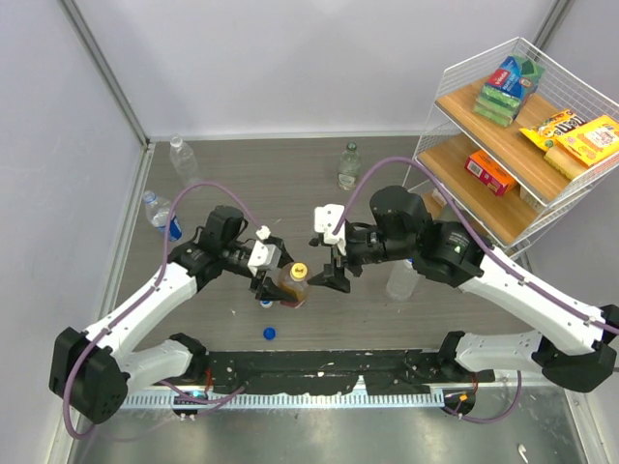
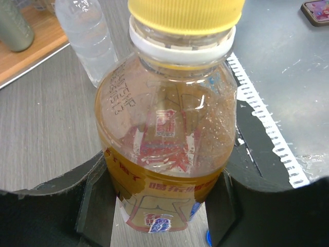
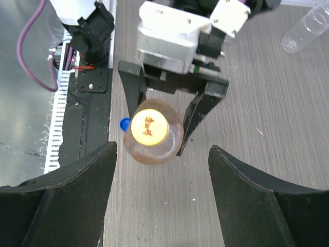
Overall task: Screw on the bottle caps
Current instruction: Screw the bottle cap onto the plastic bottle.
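Note:
The amber bottle (image 1: pixel 292 290) with the red label is held up above the table, the yellow cap (image 1: pixel 299 271) sitting on its neck. My left gripper (image 1: pixel 278 286) is shut on the bottle's body; in the left wrist view the bottle (image 2: pixel 164 154) fills the gap between the fingers (image 2: pixel 97 206), with the cap (image 2: pixel 185 13) on top. My right gripper (image 1: pixel 334 274) is open and empty just right of the cap. From the right wrist the cap (image 3: pixel 149 127) and the bottle (image 3: pixel 172 144) lie ahead of its gripper (image 3: pixel 162 190), not between the fingers.
Two loose blue caps lie near the bottle (image 1: pixel 266 304) and nearer the front (image 1: pixel 269 333). Clear bottles (image 1: pixel 399 278) stand at the back (image 1: pixel 182 158), (image 1: pixel 348 166) and under the right arm; a blue-label bottle (image 1: pixel 160 215) lies left. A wire shelf (image 1: pixel 503 193) with snacks is right.

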